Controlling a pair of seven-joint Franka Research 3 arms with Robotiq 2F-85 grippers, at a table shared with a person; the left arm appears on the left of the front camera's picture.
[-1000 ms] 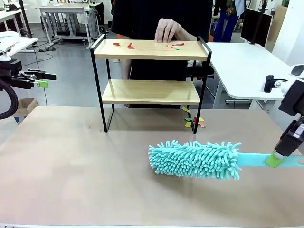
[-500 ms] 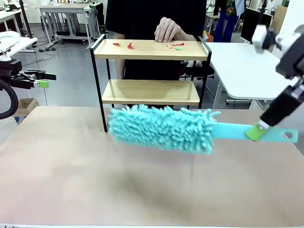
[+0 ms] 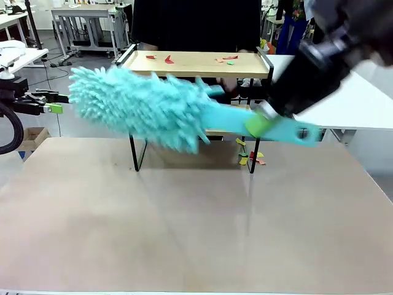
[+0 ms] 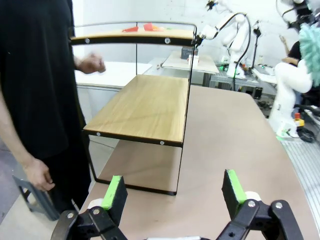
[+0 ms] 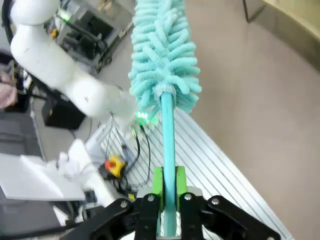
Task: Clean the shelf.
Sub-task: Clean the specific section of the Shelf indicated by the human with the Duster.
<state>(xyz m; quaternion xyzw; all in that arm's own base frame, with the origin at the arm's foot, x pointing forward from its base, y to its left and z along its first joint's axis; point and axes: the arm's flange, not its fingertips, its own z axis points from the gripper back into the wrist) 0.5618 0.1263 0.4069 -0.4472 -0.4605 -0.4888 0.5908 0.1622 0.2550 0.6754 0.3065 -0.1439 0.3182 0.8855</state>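
Observation:
The shelf (image 3: 190,64) stands at the far side of the table, with red and green paper scraps (image 3: 167,59) on its top wooden board. My right gripper (image 3: 259,125) is shut on the handle of a teal fluffy duster (image 3: 141,106). It holds the duster in the air in front of the shelf, with the head pointing left and hiding most of the lower board. In the right wrist view the duster (image 5: 162,55) runs straight out from the shut right gripper (image 5: 168,192). My left gripper (image 3: 54,108) hangs open at the far left, off the table; the left wrist view shows its pads (image 4: 116,192) apart, facing the shelf (image 4: 140,107).
A person in a black top stands behind the shelf, one hand (image 4: 92,64) held at about the height between the two boards. More coloured scraps (image 3: 249,157) lie on the table by the shelf's right leg. A white table (image 3: 331,92) stands at the right.
My right gripper has swung the duster further up and to the left, in front of the shelf. The person's hand has left the top board.

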